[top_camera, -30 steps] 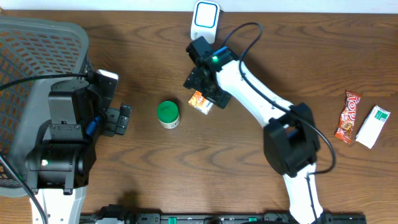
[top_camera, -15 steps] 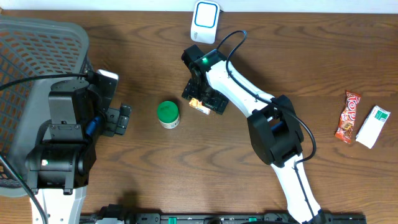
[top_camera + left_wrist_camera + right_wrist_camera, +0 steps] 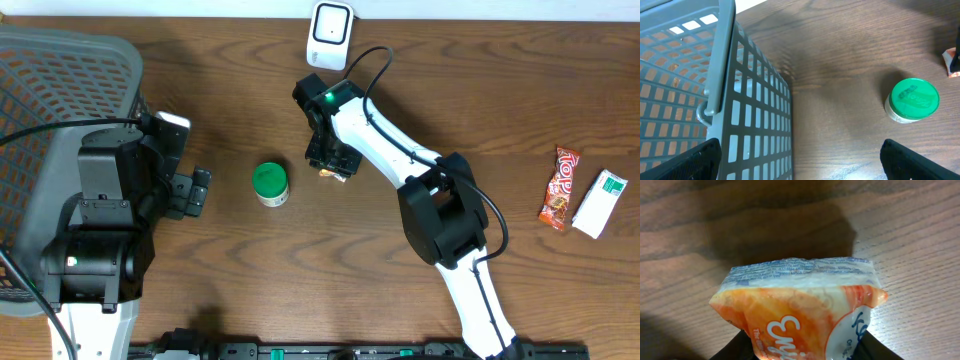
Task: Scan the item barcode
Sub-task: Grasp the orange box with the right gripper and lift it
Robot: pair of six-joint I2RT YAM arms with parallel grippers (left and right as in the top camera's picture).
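Observation:
An orange and white snack packet fills the right wrist view, lying on the wood. My right gripper has closed on it, a dark finger pressing each side. From overhead the right gripper points down at mid-table and covers most of the packet. The white scanner stands at the table's far edge, behind the right gripper. My left gripper is open and empty beside the basket, its fingertips wide apart. The packet's barcode does not show.
A grey mesh basket fills the left side, its wall close to the left gripper. A green-lidded tub stands between the arms. A red snack bar and a white box lie at the right edge.
The right gripper came down over the orange packet and its jaws closed on it from wide open. The packet shifted slightly right. The left arm has not moved.

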